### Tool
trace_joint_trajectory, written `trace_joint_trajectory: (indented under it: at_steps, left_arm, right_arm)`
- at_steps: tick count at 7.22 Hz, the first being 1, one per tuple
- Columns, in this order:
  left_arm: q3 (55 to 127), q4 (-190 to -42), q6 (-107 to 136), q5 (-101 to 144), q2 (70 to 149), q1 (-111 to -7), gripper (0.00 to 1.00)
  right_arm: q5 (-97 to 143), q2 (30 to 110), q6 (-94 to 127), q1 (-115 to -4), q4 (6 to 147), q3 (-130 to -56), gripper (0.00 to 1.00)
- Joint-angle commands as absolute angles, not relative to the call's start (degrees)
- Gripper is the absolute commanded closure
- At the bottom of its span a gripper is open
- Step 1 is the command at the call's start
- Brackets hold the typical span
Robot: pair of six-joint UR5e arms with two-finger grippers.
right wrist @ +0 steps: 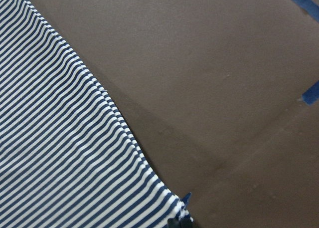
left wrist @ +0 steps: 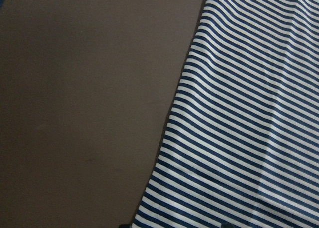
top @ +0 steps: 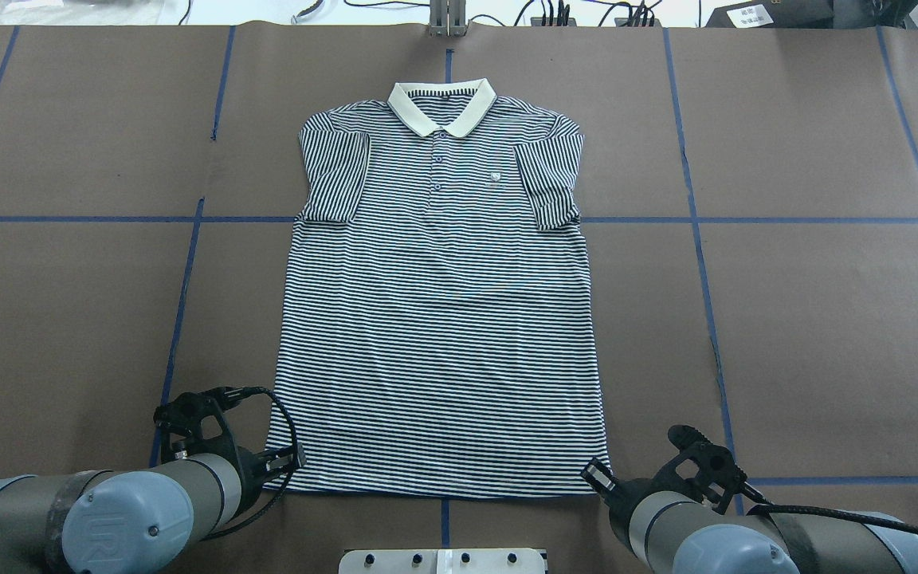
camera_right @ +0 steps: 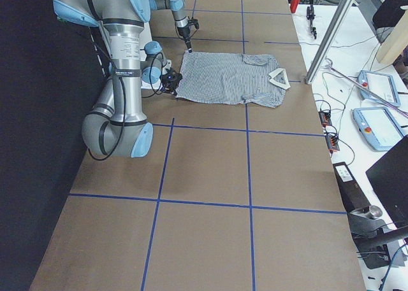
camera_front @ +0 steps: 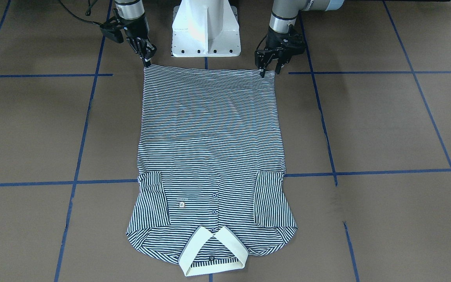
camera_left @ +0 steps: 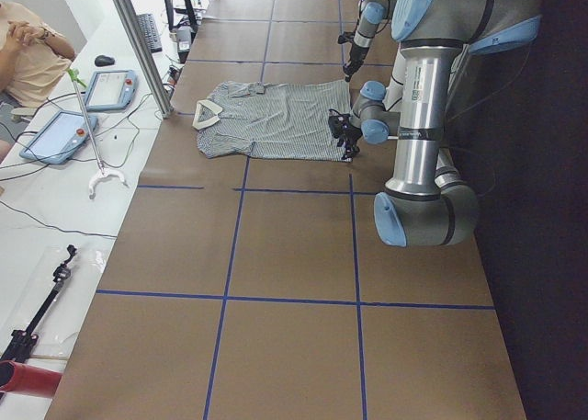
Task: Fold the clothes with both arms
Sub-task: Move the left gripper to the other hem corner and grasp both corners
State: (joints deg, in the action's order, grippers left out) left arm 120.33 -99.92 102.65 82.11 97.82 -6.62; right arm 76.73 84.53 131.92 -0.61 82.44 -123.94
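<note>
Near: black two-finger R gripper [camera_front: 147, 62], angled down, pinches hem corner of flat navy-and-white striped polo shirt [top: 439, 319]. L gripper [camera_front: 268, 72] at other corner, grip can't tell. Far: cream collar [top: 405, 109]. Bare brown table [top: 810, 319] L & R.

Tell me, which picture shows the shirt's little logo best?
The front-facing view: the logo lies near that camera, unblocked. Overhead shows it too, a bit smaller. In the side views it is too tiny to find; the wrist cameras miss it.
</note>
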Motion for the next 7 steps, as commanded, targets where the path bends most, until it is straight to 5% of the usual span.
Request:
trace_joint_trajectory:
  at_steps: [1,4,6,7]
  left_arm:
    - [118.9,-98.7,102.7,82.7,97.9,-5.5,0.33]
    - [118.6,-98.9,102.6,83.0,97.9,-5.5,0.38]
    - [118.7,-98.8,102.6,84.5,97.9,-5.4,0.68]
    - [118.6,-98.6,102.5,84.5,97.8,-5.4,0.7]
  right_arm:
    - [76.7,84.6,131.9,-0.5,82.4,-123.8,1.0]
    - [76.7,84.5,131.9,-0.4,82.4,-123.7,1.0]
    - [76.7,84.6,131.9,-0.4,82.4,-123.7,1.0]
    - [76.7,84.6,131.9,-0.4,82.4,-123.7,1.0]
